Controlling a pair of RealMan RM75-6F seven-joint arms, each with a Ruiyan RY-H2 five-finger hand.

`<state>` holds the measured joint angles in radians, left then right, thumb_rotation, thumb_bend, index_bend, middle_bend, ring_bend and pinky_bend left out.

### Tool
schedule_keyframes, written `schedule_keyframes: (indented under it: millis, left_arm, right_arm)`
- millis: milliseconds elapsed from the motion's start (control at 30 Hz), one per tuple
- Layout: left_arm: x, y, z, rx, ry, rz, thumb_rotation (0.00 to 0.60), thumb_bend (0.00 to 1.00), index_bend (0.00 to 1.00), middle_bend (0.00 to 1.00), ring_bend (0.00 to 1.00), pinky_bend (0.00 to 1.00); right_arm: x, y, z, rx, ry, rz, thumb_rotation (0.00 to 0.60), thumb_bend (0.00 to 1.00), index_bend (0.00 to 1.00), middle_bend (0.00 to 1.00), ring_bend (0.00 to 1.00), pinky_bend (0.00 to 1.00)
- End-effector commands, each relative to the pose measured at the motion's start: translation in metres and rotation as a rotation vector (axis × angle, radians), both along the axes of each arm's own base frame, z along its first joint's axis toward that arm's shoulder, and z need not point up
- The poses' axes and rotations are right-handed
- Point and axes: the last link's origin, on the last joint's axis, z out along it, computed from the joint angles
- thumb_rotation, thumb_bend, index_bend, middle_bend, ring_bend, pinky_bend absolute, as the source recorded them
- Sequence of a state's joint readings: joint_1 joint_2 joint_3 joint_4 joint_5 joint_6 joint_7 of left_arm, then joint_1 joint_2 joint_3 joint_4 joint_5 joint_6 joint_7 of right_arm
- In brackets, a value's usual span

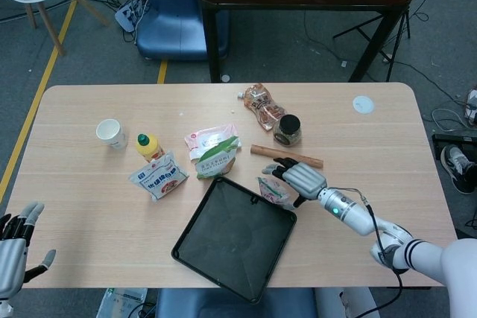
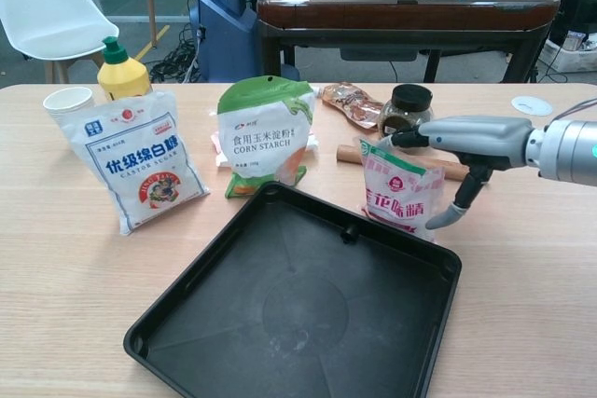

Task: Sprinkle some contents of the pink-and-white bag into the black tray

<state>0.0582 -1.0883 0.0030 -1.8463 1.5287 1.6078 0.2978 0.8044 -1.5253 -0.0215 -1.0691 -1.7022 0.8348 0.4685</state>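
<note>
Right robot hand [image 2: 457, 151] spread over crinkly pink-and-white bag [image 2: 402, 188] by flat black tray [image 2: 233, 258].

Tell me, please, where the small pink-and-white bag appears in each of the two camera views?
Head view: the small pink-and-white bag lies right of centre, at the black tray's far right edge.
Chest view: it stands right of centre, behind the tray's far rim.
Shared landmark: the wooden rolling pin just behind it.

Your right hand [image 1: 300, 179] sits at the pink-and-white bag [image 1: 273, 191] — fingers spread — just beside the black tray [image 1: 234, 237].
</note>
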Motion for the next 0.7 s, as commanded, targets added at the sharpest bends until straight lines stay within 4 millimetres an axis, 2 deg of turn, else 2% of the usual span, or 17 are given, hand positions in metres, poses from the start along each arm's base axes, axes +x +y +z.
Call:
schedule_keyframes:
  millis: [33, 267, 400, 533, 700]
  left_arm:
    - [0.000, 0.000, 0.000, 0.000, 0.001, 0.002, 0.600, 0.25, 0.10, 0.11, 0.15, 0.06]
    - [0.000, -0.001, -0.001, -0.001, 0.000, 0.001, 0.600, 0.25, 0.10, 0.11, 0.15, 0.06]
    - [0.000, 0.000, -0.001, -0.001, 0.000, 0.000, 0.600, 0.25, 0.10, 0.11, 0.15, 0.06]
    - [-0.001, -0.001, -0.001, 0.000, 0.000, 0.004, 0.600, 0.25, 0.10, 0.11, 0.15, 0.06]
    - [-0.002, -0.001, -0.001, 0.001, 0.001, 0.005, 0.600, 0.25, 0.10, 0.11, 0.15, 0.06]
  right_arm:
    - [0.001, -0.003, -0.004, 0.018, 0.005, -0.006, 0.600, 0.20, 0.13, 0.19, 0.04, 0.09]
    - [-0.003, -0.007, -0.009, 0.031, 0.013, -0.025, 0.600, 0.32, 0.15, 0.27, 0.04, 0.09]
    - [-0.006, -0.009, -0.010, 0.032, 0.004, -0.044, 0.600, 0.42, 0.29, 0.36, 0.09, 0.09]
    - [-0.011, -0.010, -0.007, 0.016, -0.019, -0.058, 0.600, 0.44, 0.38, 0.43, 0.14, 0.09]
    - [-0.023, -0.002, 0.006, -0.022, -0.056, -0.076, 0.600, 0.44, 0.39, 0.44, 0.16, 0.09]
